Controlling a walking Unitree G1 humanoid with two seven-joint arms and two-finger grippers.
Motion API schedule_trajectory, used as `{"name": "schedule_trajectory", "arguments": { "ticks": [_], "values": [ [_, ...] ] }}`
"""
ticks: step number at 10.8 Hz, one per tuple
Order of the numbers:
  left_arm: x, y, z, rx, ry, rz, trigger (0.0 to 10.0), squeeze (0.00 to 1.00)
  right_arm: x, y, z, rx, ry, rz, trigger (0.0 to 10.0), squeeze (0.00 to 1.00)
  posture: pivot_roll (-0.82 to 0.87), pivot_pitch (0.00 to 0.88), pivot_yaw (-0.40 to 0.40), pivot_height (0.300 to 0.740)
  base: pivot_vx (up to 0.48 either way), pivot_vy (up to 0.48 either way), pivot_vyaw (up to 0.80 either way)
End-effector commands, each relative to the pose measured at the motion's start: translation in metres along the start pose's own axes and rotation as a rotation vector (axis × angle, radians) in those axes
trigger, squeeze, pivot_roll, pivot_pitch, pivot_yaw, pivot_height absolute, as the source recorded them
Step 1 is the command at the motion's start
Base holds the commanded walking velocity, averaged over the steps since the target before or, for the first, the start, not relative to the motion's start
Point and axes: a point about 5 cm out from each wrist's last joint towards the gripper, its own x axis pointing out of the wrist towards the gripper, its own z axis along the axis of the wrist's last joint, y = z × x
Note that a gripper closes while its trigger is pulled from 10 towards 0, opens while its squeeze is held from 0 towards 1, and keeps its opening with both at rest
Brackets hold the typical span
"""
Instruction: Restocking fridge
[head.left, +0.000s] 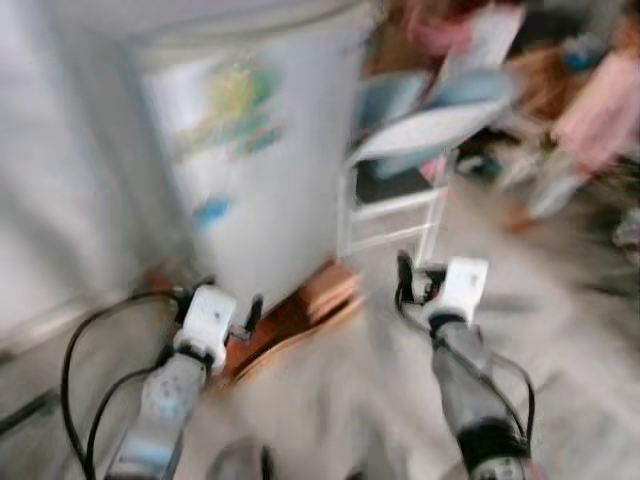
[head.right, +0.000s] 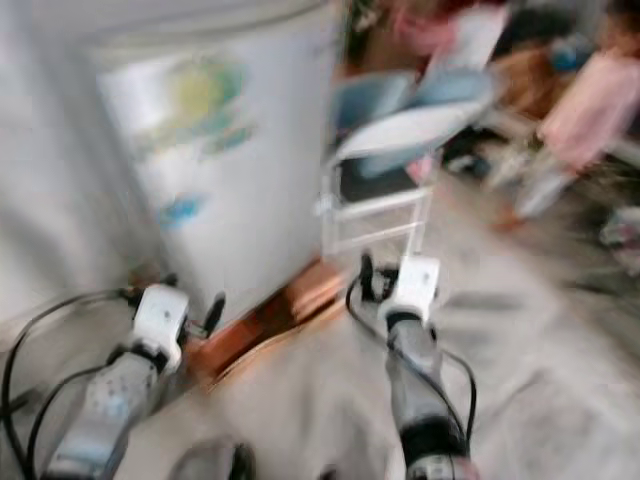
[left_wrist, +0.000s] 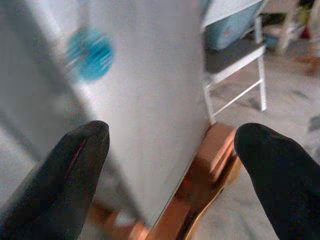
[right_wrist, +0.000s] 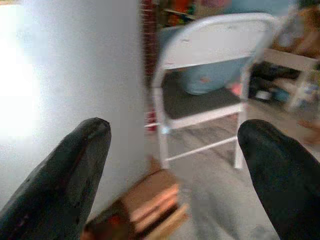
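Observation:
A white fridge (head.left: 260, 150) with its door closed stands ahead, coloured stickers on its front, among them a blue one (left_wrist: 90, 52). It rests on a wooden base (head.left: 310, 300). The head views are blurred. My left gripper (head.left: 222, 295) is held low before the fridge's bottom corner, and the left wrist view shows it (left_wrist: 172, 135) open with nothing between its fingers. My right gripper (head.left: 420, 275) is raised to the right of the fridge, near the chair. It (right_wrist: 175, 130) is open and empty too.
A white folding chair (head.left: 400, 150) with a dark seat stands close against the fridge's right side. Behind it lies blurred clutter, with a pink shape (head.left: 600, 100) at the far right. Grey floor (head.left: 560, 330) stretches to the right.

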Motion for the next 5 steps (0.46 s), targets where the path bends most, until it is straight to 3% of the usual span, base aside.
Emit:
{"name": "schedule_trajectory", "arguments": {
  "ticks": [1, 5],
  "values": [
    [0.0005, 0.0001, 0.0012, 0.008, -0.002, 0.008, 10.0, 0.0, -0.0023, -0.0026, -0.0031, -0.001, 0.018, -0.008, 10.0, 0.0, 0.19, 0.05, -0.062, 0.74, 0.0, 0.0, 0.0],
    [0.0014, -0.0007, 0.0037, -0.011, -0.024, 0.027, 10.0, 0.0, -0.0051, -0.0025, -0.0045, -0.012, 0.019, -0.005, 10.0, 0.0, 0.19, 0.055, -0.064, 0.74, 0.0, 0.0, 0.0]
  ]
}}
